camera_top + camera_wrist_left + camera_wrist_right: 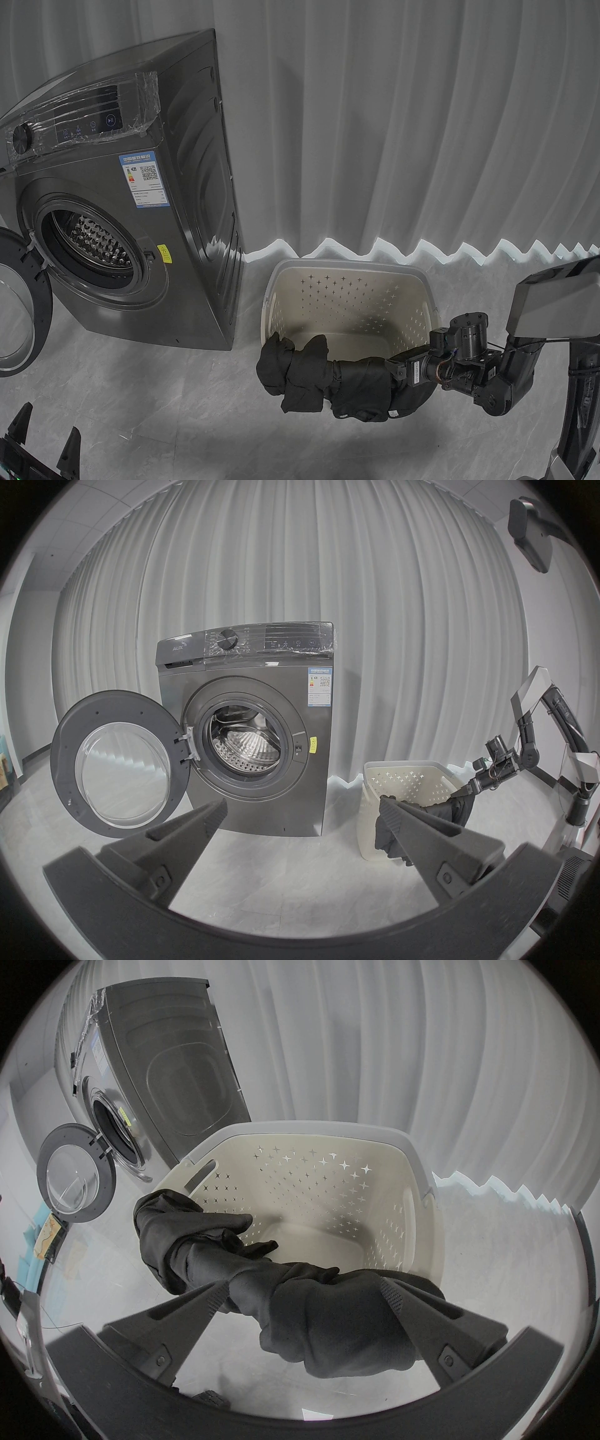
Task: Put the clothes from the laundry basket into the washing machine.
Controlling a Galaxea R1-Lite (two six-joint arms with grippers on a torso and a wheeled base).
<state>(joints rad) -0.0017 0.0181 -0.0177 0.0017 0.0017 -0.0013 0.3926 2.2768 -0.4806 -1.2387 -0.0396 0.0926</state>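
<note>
A black garment [325, 378] hangs across the front rim of the cream laundry basket [350, 265], one end bunched past its left corner. My right gripper [395, 374] is open around the garment's other end, just above the basket's front right. In the right wrist view the cloth [312, 1329] fills the space between the fingers of the right gripper [300, 1288]; the basket [325, 1129] behind looks bare inside. The washing machine [125, 187] stands to the left with its drum [94, 244] exposed. My left gripper [44, 440] sits low at the near left, open and holding nothing.
The machine's round door [19, 300] is swung open to the left, near the left gripper. White curtains [406, 125] close off the back. Bare grey floor [162, 387] lies between the basket and the machine's front.
</note>
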